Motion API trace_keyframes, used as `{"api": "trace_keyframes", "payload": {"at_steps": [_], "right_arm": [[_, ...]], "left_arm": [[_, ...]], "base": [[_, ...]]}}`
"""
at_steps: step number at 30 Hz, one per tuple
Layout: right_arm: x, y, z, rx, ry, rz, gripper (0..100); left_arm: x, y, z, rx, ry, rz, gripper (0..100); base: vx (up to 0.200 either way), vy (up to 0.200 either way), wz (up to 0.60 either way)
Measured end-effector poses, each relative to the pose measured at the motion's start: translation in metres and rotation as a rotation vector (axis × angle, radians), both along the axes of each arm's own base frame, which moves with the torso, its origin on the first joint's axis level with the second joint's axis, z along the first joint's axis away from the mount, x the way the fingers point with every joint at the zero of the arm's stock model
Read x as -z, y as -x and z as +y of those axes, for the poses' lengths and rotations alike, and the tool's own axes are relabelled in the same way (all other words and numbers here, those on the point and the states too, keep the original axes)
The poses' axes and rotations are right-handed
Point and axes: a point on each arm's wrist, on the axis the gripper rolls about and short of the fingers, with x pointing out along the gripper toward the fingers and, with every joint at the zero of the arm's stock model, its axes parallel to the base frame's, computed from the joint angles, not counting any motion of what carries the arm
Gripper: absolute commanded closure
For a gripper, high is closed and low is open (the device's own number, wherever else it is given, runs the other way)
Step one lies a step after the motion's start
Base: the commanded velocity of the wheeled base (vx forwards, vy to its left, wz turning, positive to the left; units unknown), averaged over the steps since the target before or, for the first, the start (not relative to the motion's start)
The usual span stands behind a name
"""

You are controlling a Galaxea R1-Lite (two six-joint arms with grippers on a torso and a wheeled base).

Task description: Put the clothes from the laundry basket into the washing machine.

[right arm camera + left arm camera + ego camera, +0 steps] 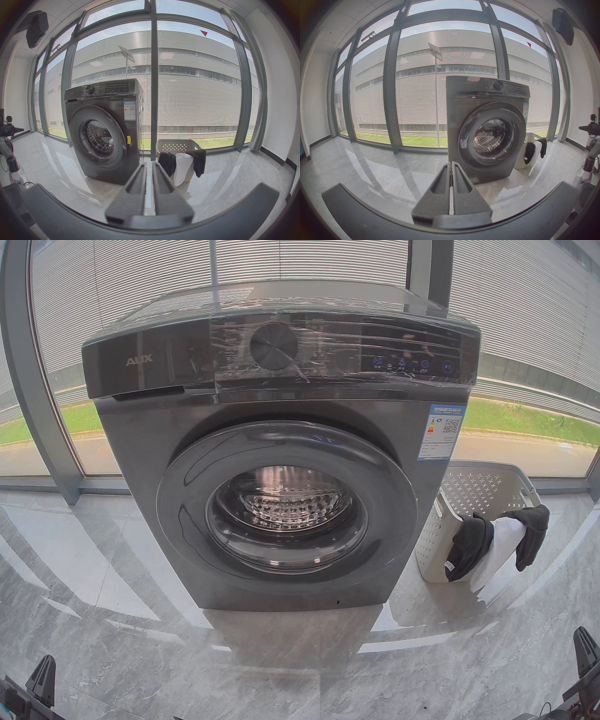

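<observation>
Our 2 claws, left (451, 167) shut and right (149, 167) slightly open, are empty, well back from the clothes (500, 546) draped over the laundry basket (432, 540) beside the washing machine (275, 405), where they might snag the rim, and the shut door (286, 515) would block loading.

Bright daylight through the windows (418, 93), glare streaks on the glossy floor (94, 590), strong fisheye curvature at edges.

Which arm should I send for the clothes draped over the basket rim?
Right. The laundry basket with the clothes stands right of the washing machine, straight ahead of the right gripper; the left gripper would likely cross the machine's front.
</observation>
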Motion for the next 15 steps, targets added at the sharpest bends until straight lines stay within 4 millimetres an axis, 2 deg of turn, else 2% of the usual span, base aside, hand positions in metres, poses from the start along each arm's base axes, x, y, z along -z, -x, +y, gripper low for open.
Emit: {"api": "trace_keyframes", "payload": {"at_steps": [15], "right_arm": [[-0.0002, 0.0000, 0.0000, 0.001, -0.003, -0.002, 0]], "left_arm": [[0.0000, 0.0000, -0.0001, 0.003, -0.003, 0.000, 100]], "base": [[0.000, 0.000, 0.00]]}}
